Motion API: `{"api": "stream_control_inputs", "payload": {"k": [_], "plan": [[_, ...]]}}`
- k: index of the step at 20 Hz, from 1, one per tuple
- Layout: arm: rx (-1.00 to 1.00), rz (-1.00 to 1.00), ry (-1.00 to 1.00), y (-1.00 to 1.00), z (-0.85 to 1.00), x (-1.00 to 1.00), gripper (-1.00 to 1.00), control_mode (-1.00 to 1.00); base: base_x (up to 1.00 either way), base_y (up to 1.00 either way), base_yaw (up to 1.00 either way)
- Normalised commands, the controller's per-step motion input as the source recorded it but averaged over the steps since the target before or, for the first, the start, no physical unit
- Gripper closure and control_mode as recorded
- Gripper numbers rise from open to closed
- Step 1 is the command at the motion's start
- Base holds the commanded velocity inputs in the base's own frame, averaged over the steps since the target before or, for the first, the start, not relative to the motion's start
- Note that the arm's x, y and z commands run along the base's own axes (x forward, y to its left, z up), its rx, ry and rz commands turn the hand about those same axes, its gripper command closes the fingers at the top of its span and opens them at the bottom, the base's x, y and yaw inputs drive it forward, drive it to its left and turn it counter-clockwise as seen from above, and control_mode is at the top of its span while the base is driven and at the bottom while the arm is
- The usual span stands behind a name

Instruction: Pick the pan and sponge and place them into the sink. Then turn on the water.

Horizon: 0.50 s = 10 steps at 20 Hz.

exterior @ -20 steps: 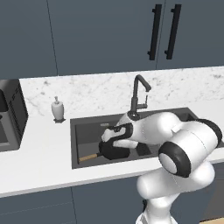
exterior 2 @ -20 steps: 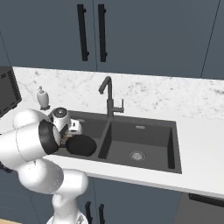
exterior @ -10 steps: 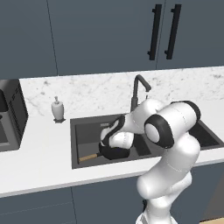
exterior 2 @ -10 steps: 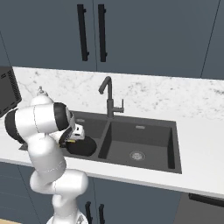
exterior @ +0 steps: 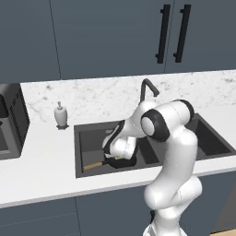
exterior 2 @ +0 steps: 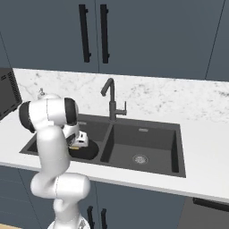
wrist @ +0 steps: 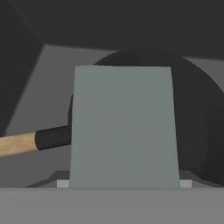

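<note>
The black pan (exterior: 123, 162) lies in the left basin of the dark sink (exterior: 87, 134), its wooden handle (exterior: 93, 165) pointing left. My gripper (exterior: 115, 148) hangs just above the pan, shut on the sponge (exterior 2: 80, 144). In the hand view the sponge's grey-green top (wrist: 124, 127) fills the space between the fingers of the gripper (wrist: 124, 183), with the pan (wrist: 197, 122) and its handle (wrist: 19, 144) below it. From the right base view the gripper (exterior 2: 77, 139) is above the pan (exterior 2: 89, 152) in the sink (exterior 2: 147, 138).
The tall dark faucet (exterior: 146, 90) (exterior 2: 111, 100) stands behind the divider between the basins. A white soap dispenser (exterior: 60, 115) sits on the counter left of the sink, and a dark appliance (exterior: 11, 122) stands at the far left. A round drain (exterior 2: 140, 159) lies in the right basin.
The arm's elbow has swung up and over toward the left, standing more upright. The hand with the sponge has stayed over the pan in the left basin.
</note>
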Motion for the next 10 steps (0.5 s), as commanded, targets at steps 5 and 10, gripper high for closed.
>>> {"api": "stream_control_inputs", "payload": {"k": [5,10], "plan": [[0.00,0.00,0.00,0.00,-0.46,0.15,1.00,-1.00,0.00,0.00,0.00],[0.00,0.00,0.00,0.00,-0.33,0.29,1.00,-1.00,0.00,0.00,0.00]]}}
